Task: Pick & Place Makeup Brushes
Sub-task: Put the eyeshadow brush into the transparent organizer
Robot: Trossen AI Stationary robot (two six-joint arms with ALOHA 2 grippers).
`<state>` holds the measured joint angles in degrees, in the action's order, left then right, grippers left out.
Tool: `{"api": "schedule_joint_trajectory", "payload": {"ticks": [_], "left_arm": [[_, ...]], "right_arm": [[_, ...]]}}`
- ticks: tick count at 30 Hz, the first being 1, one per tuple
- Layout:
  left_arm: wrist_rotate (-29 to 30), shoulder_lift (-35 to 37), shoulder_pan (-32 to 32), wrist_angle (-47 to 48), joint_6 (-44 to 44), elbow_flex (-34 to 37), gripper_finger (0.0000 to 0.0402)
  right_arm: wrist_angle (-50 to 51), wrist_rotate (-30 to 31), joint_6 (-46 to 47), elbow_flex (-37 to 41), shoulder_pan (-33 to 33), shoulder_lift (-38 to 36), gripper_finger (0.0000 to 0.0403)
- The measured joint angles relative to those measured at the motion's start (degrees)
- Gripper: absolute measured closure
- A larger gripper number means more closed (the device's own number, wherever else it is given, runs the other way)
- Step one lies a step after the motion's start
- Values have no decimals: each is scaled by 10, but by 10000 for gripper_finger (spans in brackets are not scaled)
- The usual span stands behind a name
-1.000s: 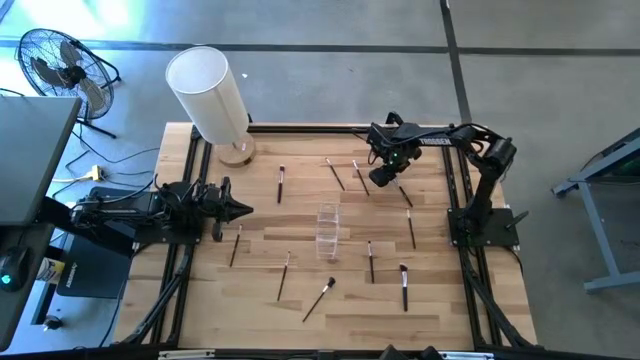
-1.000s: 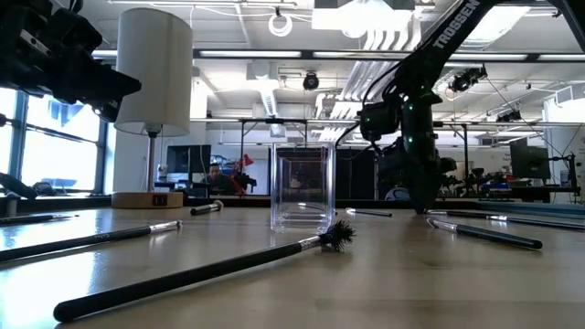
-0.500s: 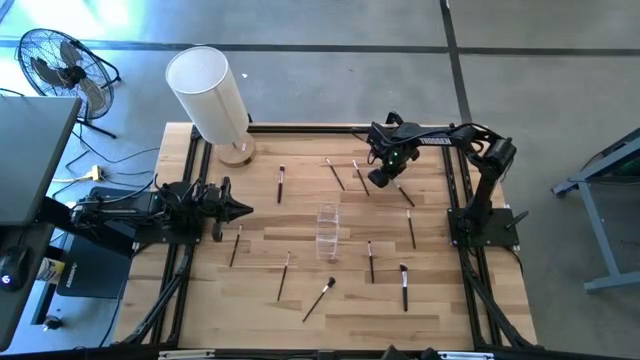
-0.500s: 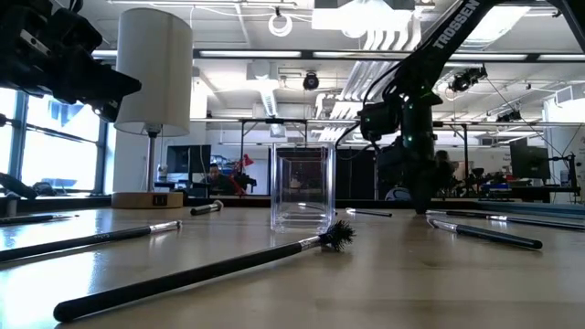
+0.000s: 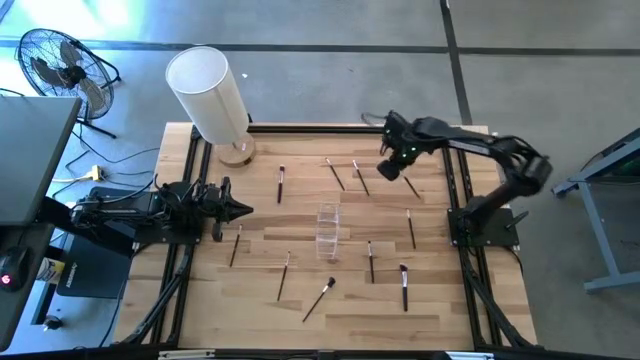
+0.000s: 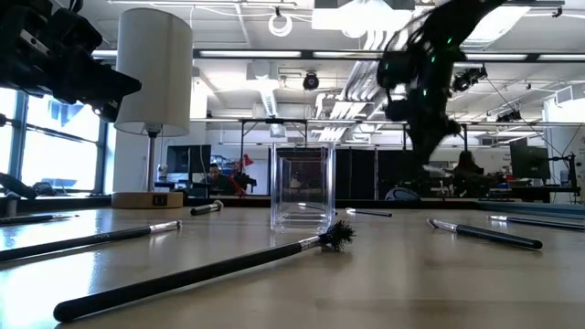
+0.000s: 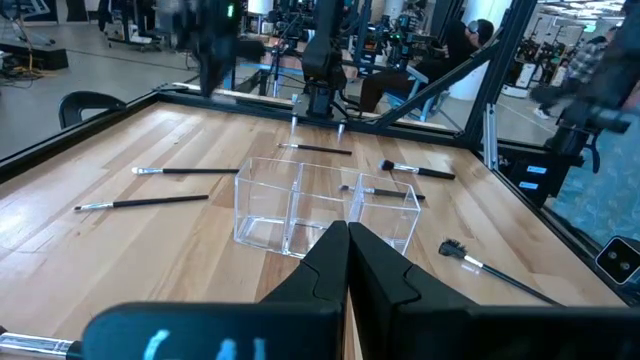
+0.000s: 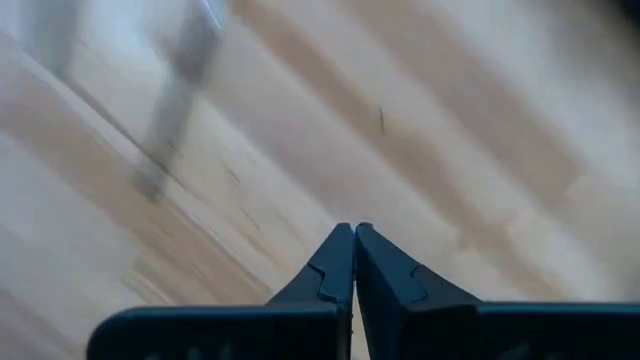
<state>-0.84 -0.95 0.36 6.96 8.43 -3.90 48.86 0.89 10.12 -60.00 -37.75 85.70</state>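
Right gripper (image 5: 389, 170) is over the far right part of the table (image 5: 300, 300), above bare wood near the brushes lying at the far side; in its wrist view the fingers (image 8: 352, 262) are closed on a thin brush, with only wood grain and one blurred brush (image 8: 175, 90) beyond. Low view shows the right arm (image 6: 420, 82) raised well off the tabletop, blurred. Left gripper (image 5: 238, 209) waits at the left edge of the table, pointing toward the centre; its fingers (image 7: 345, 262) are closed together and hold nothing. Clear plastic cup (image 5: 327, 231) stands upright near the table centre, empty as far as can be seen. All makeup brushes but the one held up by the right gripper lie flat on the wood, scattered around the cup and none in it: one far left of centre (image 5: 281, 184), two crossing-angled ones at the far side (image 5: 335, 174) and (image 5: 360, 177), one right of the cup (image 5: 410, 229), one just past the left gripper (image 5: 235, 245), one near-left (image 5: 284, 276), one with fluffy head at near centre (image 5: 319, 298), one short one just near-right of the cup (image 5: 370, 261), one with dark head near right (image 5: 404, 287). White cylindrical lamp (image 5: 210, 95) stands on a wooden base at the far left corner. Floor fan (image 5: 60, 70) sits off the table to the left.
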Motion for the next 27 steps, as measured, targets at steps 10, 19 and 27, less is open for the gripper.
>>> {"api": "schedule_joint_trajectory", "payload": {"ticks": [10, 19, 27], "left_arm": [[0, 0, 0, 0, 0, 0, 401], [0, 0, 0, 0, 0, 0, 401], [0, 0, 0, 0, 0, 0, 401]], "right_arm": [[-246, -12, 42, -1, 123, -131, 402], [-586, 100, 34, 27, 276, -63, 403], [-727, 224, 47, 74, 344, 19, 403]]}}
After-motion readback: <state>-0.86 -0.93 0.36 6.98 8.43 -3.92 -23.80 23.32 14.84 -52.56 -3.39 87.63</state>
